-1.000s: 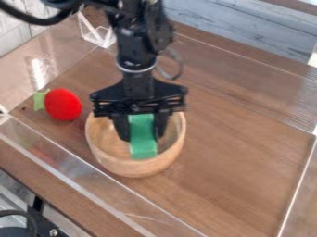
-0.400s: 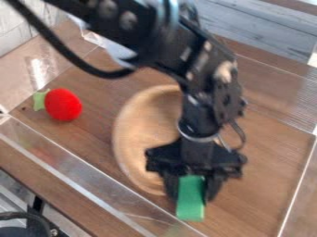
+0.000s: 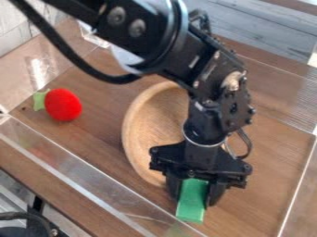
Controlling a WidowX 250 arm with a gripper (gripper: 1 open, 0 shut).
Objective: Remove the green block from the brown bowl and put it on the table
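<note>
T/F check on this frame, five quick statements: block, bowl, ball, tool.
1. The green block is between the fingers of the tool. True.
2. The block lies inside the bowl. False: it is outside the bowl, near the front edge of the table.
3. The red ball sits in the bowl. False: it is on the table, left of the bowl.
4. The bowl looks tilted, its opening facing the camera. True.
5. The tool points sideways. False: it points down.
</note>
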